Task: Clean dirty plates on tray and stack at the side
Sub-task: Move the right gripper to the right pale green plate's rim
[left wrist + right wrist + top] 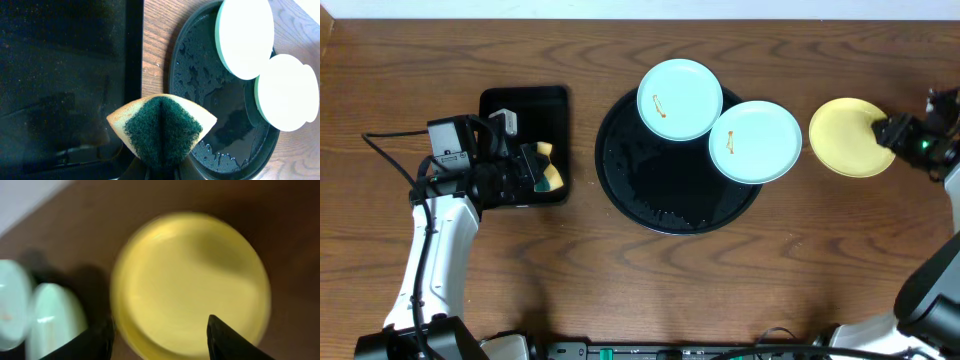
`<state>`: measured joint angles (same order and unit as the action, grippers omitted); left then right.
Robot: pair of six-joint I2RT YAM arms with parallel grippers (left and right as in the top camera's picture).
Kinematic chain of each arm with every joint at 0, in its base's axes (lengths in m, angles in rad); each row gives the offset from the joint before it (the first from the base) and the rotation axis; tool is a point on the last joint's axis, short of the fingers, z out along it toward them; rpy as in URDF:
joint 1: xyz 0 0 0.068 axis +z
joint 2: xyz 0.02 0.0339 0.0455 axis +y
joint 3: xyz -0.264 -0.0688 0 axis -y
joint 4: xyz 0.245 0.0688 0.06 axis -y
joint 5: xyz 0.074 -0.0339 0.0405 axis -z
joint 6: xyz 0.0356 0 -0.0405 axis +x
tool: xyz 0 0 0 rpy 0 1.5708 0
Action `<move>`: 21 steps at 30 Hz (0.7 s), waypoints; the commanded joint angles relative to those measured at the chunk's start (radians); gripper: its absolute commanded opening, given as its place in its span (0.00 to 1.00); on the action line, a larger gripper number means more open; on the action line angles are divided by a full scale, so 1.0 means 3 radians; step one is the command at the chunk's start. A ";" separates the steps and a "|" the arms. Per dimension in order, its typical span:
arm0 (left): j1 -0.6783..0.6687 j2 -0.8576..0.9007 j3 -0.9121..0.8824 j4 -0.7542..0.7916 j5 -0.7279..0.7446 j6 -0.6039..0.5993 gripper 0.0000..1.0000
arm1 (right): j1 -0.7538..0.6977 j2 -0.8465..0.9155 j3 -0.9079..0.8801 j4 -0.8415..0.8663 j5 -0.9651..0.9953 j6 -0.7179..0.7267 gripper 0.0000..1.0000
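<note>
Sponge [160, 131] green-faced at left wrist; smeared plates [679, 98] overhead.

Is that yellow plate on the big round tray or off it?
Off it. The yellow plate lies flat on the wooden table, right of the round tray, apart from its rim.

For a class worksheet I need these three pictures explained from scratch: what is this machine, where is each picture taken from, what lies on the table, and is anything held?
Two robot arms work at a table. One picture looks down from above; the other two come from a camera on each wrist. The left end effector pinches a sponge over a rectangular black tray. Two mint plates sit on the round black tray. The right end effector stands open at the yellow plate, lying on the table.
</note>
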<state>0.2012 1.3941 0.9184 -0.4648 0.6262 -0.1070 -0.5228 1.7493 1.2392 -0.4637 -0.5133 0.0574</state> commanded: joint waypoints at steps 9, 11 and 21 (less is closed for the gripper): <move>0.0017 -0.0008 0.0005 -0.0113 0.0055 0.0033 0.08 | 0.1130 -0.0141 0.0964 -0.1548 0.0430 -0.0958 0.72; 0.0017 -0.0008 0.0005 -0.0149 0.0053 0.0033 0.08 | 0.1264 -0.0122 0.0912 -0.1609 0.0544 -0.0958 0.69; 0.0017 -0.0008 -0.0057 -0.0168 -0.0126 0.0247 0.08 | 0.1284 -0.0120 0.0589 -0.1630 0.0706 -0.0918 0.68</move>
<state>0.2012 1.3941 0.9176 -0.5144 0.6224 -0.0734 -0.1333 1.7138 1.4628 -0.9649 -0.3153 -0.2123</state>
